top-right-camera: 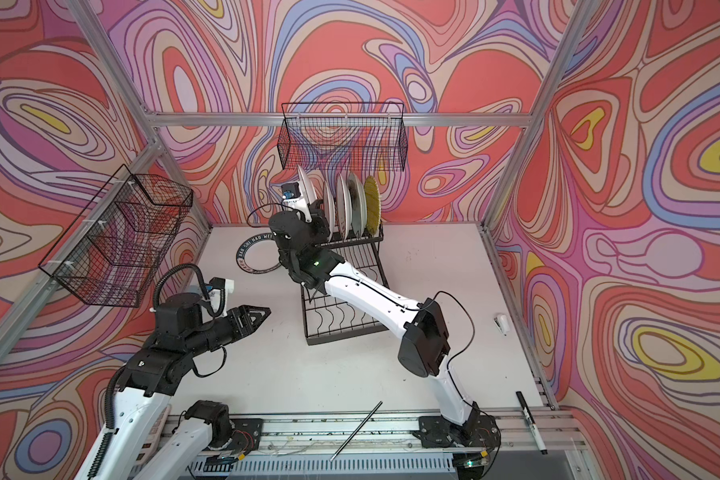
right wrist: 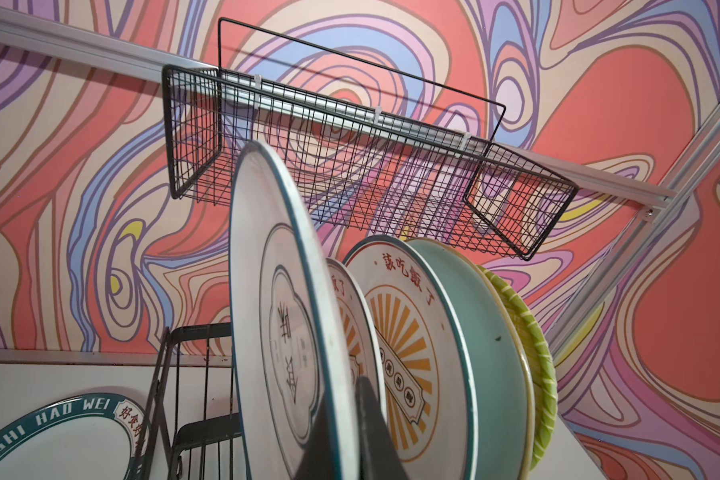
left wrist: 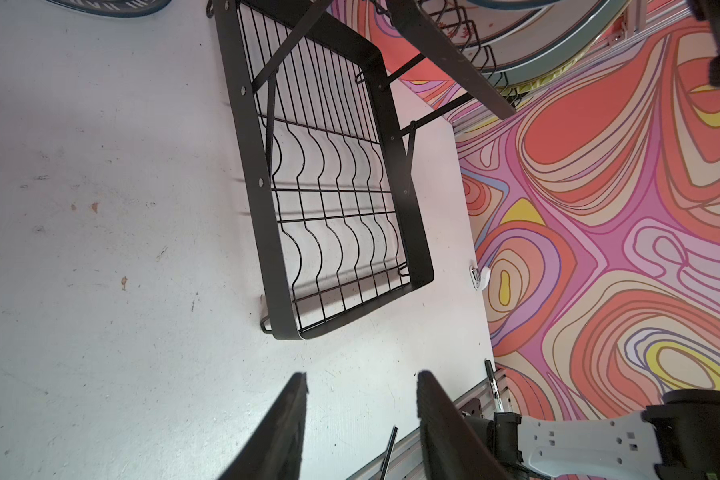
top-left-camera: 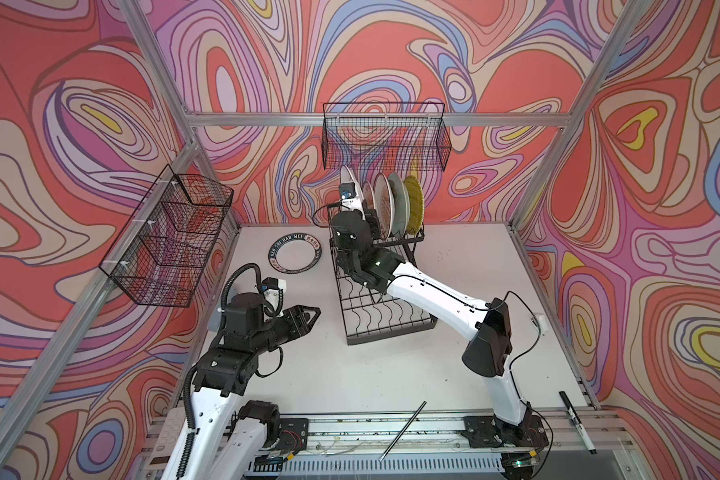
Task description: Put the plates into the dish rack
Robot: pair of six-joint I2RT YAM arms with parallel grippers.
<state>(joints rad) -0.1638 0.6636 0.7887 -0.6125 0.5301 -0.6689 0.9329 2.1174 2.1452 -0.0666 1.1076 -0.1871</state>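
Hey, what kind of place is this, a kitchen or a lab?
Probably a robot test cell, not a kitchen: aluminium frame with swirl-printed walls, two robot arms mounted on a rail, dish rack on a white table.

Bright, even light from above; dish rack [left wrist: 416,232] throws soft, faint shadows on white table [left wrist: 100,208]. Both top views bend frame rails [top-left-camera: 156,58] at edges; left gripper [left wrist: 361,374] dark & blurry close-up in wrist cam.
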